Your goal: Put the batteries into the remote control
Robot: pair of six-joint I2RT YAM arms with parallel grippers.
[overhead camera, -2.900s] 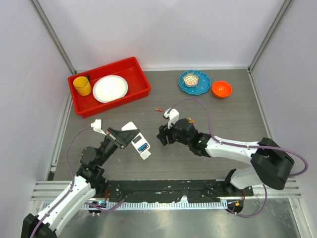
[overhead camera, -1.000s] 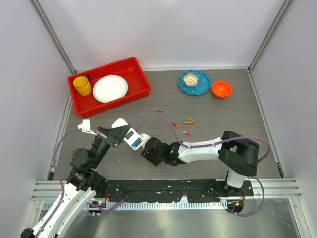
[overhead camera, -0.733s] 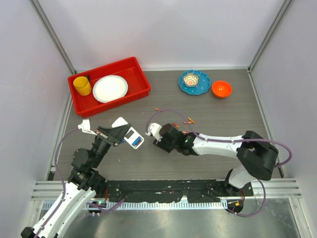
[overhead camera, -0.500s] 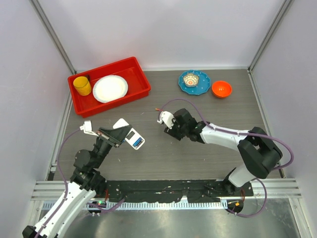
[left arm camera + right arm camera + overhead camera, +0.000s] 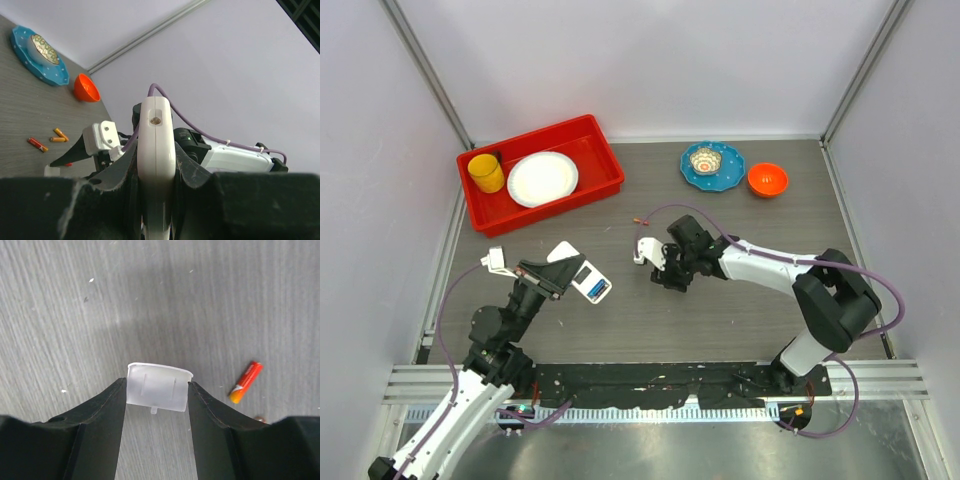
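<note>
Clamps the remote control (image 5: 156, 125) tight in the left pincer (image 5: 156, 172), edge-on, lifted clear of the table (image 5: 75, 300). Pinches a small white cover (image 5: 157, 387) by two opposite edges in the right pincer (image 5: 157, 391), fingers about half spread, hovering over a bare patch. Shows one of the batteries (image 5: 245, 381) lying below and just beside that pincer, on the right of its wrist view, with a few more beyond the left pincer's tip, near the right arm.

Probably the step of parking the cover before fetching a cell. To do it well:
- Lower straight down onto the bare patch directly beneath the fingers, not sideways toward the battery.
- Bring the cover down to touch the surface before letting go, to avoid a drop and a skip.
- Spread the fingers only slightly, then lift straight up.
- Keep the left pincer motionless meanwhile, remote held as is.

Cannot tell the compartment's facing from here.

Against the view of one second ago, on the right pincer's side: then pressed right up against the remote at the left pincer's tip. Now well apart from it, withdrawn toward the batteries, cover in its grip. On the left pincer's side: much the same spot and tilt, same closed hold.
</note>
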